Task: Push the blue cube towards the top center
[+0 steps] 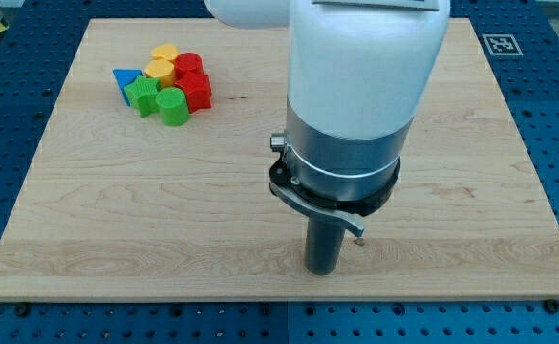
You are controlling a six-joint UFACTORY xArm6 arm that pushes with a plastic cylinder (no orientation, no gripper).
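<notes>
Over at the view's upper left of the pale wooden board [88,220], the small plastic blocks sit bunched together. Leftmost is a blue block [123,78], which is a wedge, not the blue cube. Touching it is a green star-like block [143,94], then a yellow block [161,61] above, a green cylinder [173,106] below, and red blocks [193,81] on the cluster's right side. Well apart from all this, toward the view's bottom centre, the white arm [355,76] comes down to a dark rod; my tip [323,271] rests on bare wood, far to the right of and below the blue wedge. There are no jaws to open or close, only the rod.
</notes>
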